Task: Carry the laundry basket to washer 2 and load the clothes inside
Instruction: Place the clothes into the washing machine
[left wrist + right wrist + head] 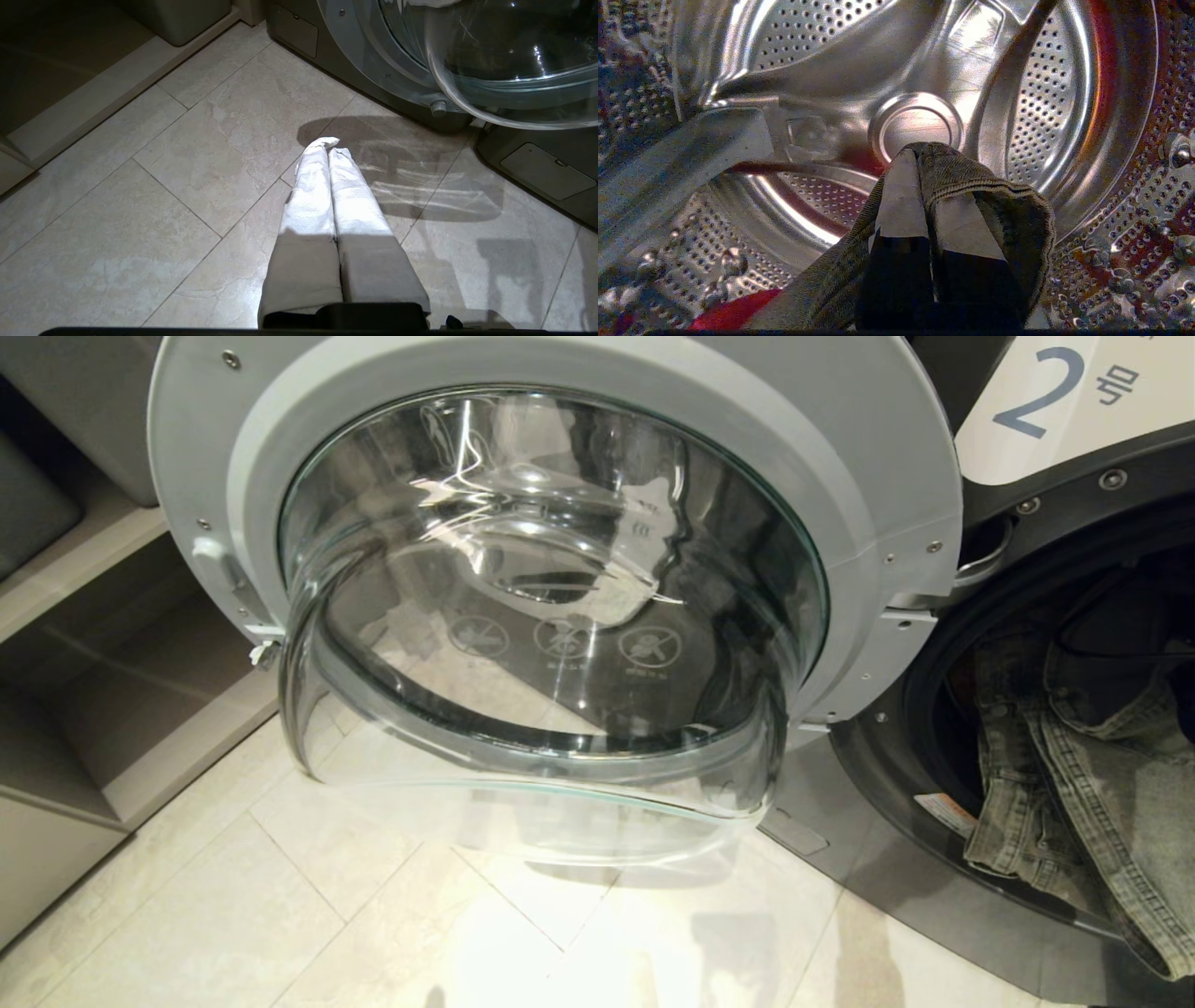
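**Denim going into washer 2**

The loading step was under way. Washer 2 [1046, 420] stood at the right of the head view, its glass door [551, 616] swung wide across the centre, and the grey-green denim piece [1083, 784] draped over the drum's lip at lower right. Inside the steel drum [1041, 107], the right gripper [920, 154] had its fingers pinched shut on a denim hem [971, 182]; red fabric [733, 317] lay low in the drum. Next, I judged, it needed to let go deep inside. The left gripper [327, 144] hung closed and empty over pale floor tiles [140, 233] beside a low shelf [84, 644]. No basket showed
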